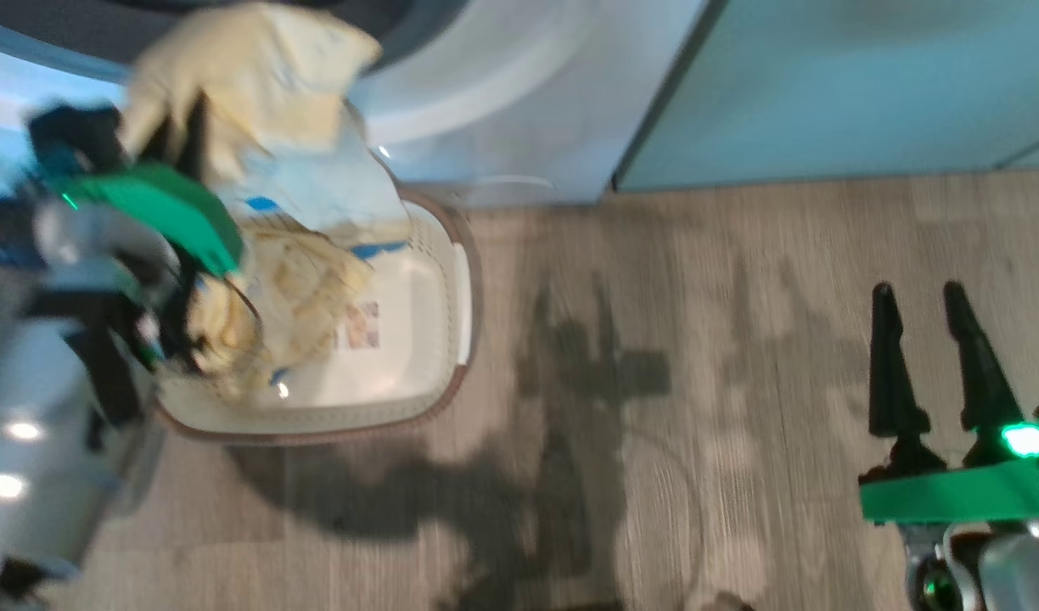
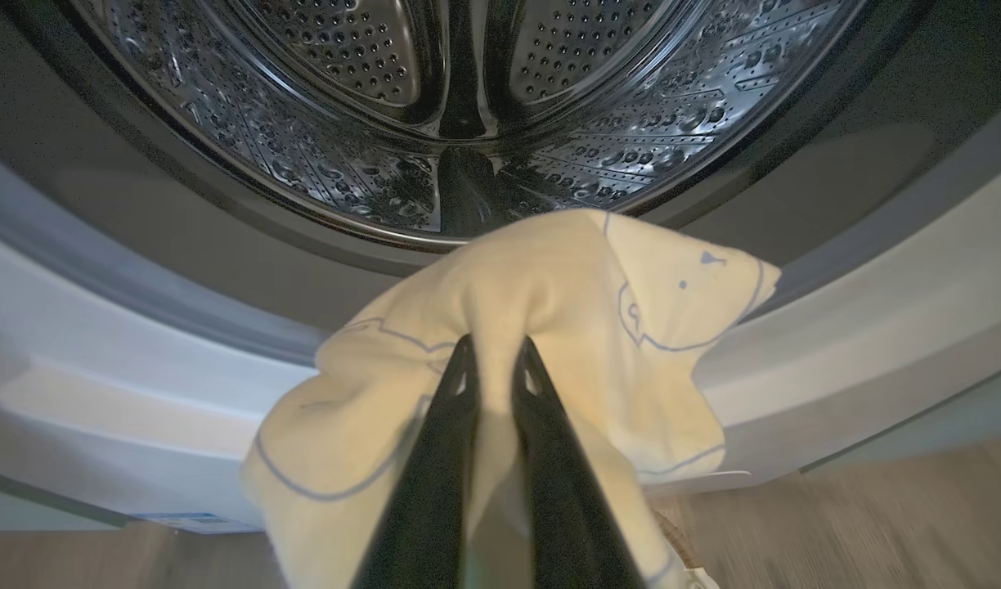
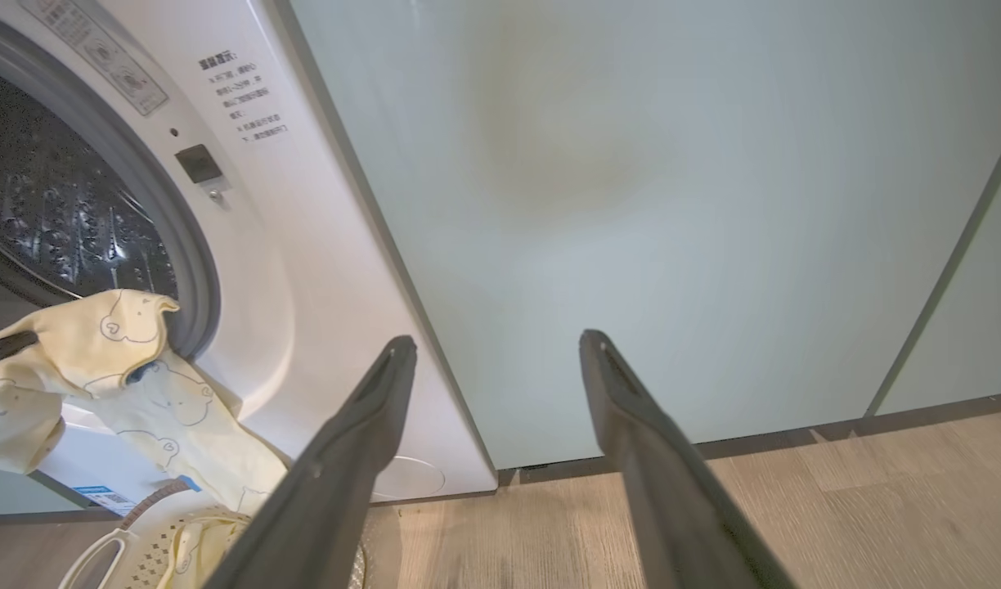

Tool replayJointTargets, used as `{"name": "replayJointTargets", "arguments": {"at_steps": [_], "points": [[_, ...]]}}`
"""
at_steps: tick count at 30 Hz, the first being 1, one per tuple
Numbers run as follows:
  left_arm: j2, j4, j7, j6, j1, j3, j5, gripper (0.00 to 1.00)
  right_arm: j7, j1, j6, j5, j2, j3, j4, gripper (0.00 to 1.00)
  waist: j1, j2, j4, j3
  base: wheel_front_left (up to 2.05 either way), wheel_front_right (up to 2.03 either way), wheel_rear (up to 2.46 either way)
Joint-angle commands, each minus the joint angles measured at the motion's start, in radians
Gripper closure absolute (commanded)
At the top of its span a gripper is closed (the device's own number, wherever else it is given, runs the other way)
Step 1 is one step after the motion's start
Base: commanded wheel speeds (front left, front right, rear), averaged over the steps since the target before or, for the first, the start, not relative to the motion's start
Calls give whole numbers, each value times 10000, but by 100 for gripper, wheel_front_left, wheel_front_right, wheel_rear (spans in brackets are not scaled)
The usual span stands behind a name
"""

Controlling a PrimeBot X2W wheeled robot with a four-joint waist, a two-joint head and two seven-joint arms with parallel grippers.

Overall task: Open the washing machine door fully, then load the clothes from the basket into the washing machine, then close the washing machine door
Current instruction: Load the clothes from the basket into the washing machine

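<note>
Clothes (image 2: 549, 327): one pale yellow garment is pinched in my left gripper (image 2: 496, 343), jaws nearly shut on a fold so it hangs clear of the basket (image 1: 426, 288), where the rest lie. The basket stands on the floor (image 1: 655, 424) at the foot of the washing machine (image 3: 304, 245). Beyond, the steel drum (image 2: 468, 82) lies open straight ahead for the drop, while my right gripper (image 1: 918, 293) waits wide open and empty, off to the side.
</note>
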Motion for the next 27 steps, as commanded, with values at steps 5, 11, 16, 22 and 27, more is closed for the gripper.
{"name": "replayJointTargets", "arguments": {"at_steps": [5, 11, 16, 22, 27], "points": [[1358, 80, 1188, -218, -1934, 561, 18, 100, -67, -488, -29, 389, -112, 107, -408, 0, -4, 0, -590, 1136, 0, 0, 0], [2313, 227, 2802, -386, -3617, 471, 219, 100, -67, -783, -29, 784, -112, 288, -365, 0, -4, 0, -972, 1615, 0, 0, 0], [2955, 304, 3783, -509, -4776, 330, 485, 100, -67, -946, -29, 1132, -112, 500, -376, 0, -4, 0, -1399, 1947, 0, 0, 0], [3603, 468, 4075, -753, -6149, 185, 943, 100, -67, -1133, -29, 1538, -112, 785, -361, 0, -4, 0, -1990, 2396, 0, 0, 0], [3790, 960, 3261, -898, -7233, 290, 1162, 100, -67, -1234, -29, 1830, -112, 955, -362, 0, -4, 0, -2354, 2713, 0, 0, 0]]}}
